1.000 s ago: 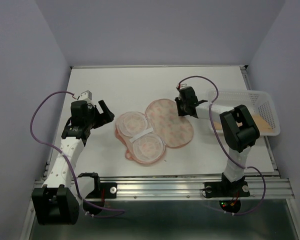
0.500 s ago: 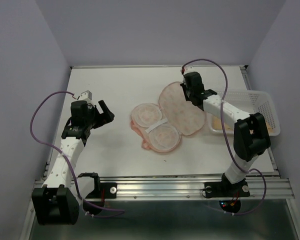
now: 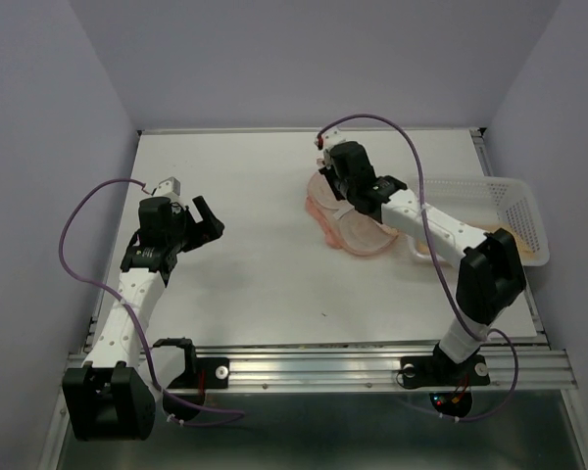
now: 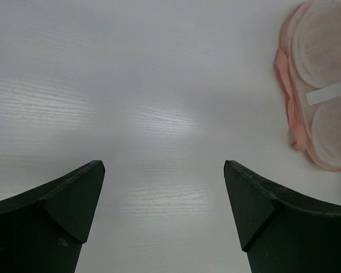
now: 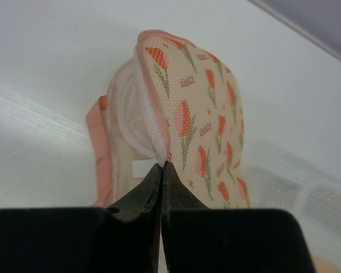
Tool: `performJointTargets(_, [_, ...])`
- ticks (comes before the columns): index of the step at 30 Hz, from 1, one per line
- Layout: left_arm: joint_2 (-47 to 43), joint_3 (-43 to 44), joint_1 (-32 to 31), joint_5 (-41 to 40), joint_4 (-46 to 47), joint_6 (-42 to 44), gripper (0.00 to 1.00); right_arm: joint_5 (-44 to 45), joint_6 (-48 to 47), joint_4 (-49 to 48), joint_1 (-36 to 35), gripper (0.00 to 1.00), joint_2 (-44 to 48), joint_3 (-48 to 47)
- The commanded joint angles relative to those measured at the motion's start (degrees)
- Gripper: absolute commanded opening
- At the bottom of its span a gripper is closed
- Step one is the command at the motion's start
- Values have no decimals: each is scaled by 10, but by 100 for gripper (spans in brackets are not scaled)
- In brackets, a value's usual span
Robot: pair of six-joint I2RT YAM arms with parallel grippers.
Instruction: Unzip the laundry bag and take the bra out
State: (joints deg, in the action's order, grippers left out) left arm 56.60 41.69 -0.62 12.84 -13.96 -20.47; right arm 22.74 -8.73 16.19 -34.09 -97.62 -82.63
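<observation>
The laundry bag (image 3: 361,230) lies right of centre toward the back of the table (image 3: 274,284), peach-pink, with its halves folded together. My right gripper (image 3: 335,184) is over its far-left end. In the right wrist view the jaws (image 5: 162,164) are shut on the bag's pink zip edge, and the flap (image 5: 207,114) with orange-red and green marks stands lifted. A tan-beige piece (image 3: 525,247), apparently the bra, lies in the basket. My left gripper (image 3: 212,217) is open and empty over bare table. In its wrist view (image 4: 165,170) the bag (image 4: 324,114) is far off at the upper right.
A clear plastic mesh basket (image 3: 514,196) stands at the table's right edge, just right of the bag; it also shows in the right wrist view (image 5: 295,193). The right forearm (image 3: 426,215) crosses over the bag's far right side. Walls close the table at the back and sides.
My right gripper moved up and back with the bag's flap, folding it over the other half and dragging the whole bag farther back and right. The left arm has not moved.
</observation>
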Motion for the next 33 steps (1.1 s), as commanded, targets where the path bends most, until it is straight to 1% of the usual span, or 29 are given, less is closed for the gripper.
performJointTargets(1, [-10,-6,2,2,18,6,99,-67,30,13,-14,4,-33,23])
performJointTargets(2, [-10,-6,2,2,18,7,99,-93,42,11,-14,5,-53,25])
performJointTargets(4, [-11,-6,2,2,18,7,99,-118,52,11,-14,10,-79,26])
performJointTargets(7, [-11,-6,2,3,18,6,99,-140,69,9,-14,44,-92,23])
performJointTargets(10, [-13,-6,2,2,18,7,99,-159,79,10,-14,59,-82,19])
performJointTargets(11, [-14,-6,2,2,18,7,99,-174,85,10,-14,71,-63,19])
performJointTargets(13, [-15,-6,2,3,19,7,99,-185,86,10,-14,86,-37,19])
performJointTargets(14, [-15,-6,2,5,19,8,99,-186,106,10,-14,96,-11,19])
performJointTargets(15, [-15,-5,2,5,18,10,99,-180,112,11,-14,100,2,20])
performJointTargets(19, [-13,15,2,-16,12,5,99,-133,128,17,-14,100,67,16])
performJointTargets(21, [-18,54,2,-19,-4,-4,99,-94,145,28,10,100,107,12])
performJointTargets(22, [-18,54,2,-16,-5,-4,99,-81,153,34,10,100,107,10])
performJointTargets(25, [-32,110,2,-20,-41,-13,99,-24,173,44,30,100,174,22])
performJointTargets(26, [-41,144,2,-32,-51,-13,99,-2,178,44,30,100,216,29])
performJointTargets(27, [-45,161,2,-39,-62,-12,99,35,179,45,30,100,238,37])
performJointTargets(28, [-51,176,2,-46,-72,-11,99,49,180,45,30,100,261,46])
performJointTargets(29, [-64,203,2,-61,-92,-8,99,73,180,44,30,100,310,63])
performJointTargets(31, [-81,226,2,-78,-117,-7,99,93,173,44,30,100,360,80])
performJointTargets(32, [-97,246,2,-96,-126,-5,99,106,167,46,30,100,411,95])
performJointTargets(33, [-106,255,2,-105,-134,-4,99,112,166,48,30,100,435,102])
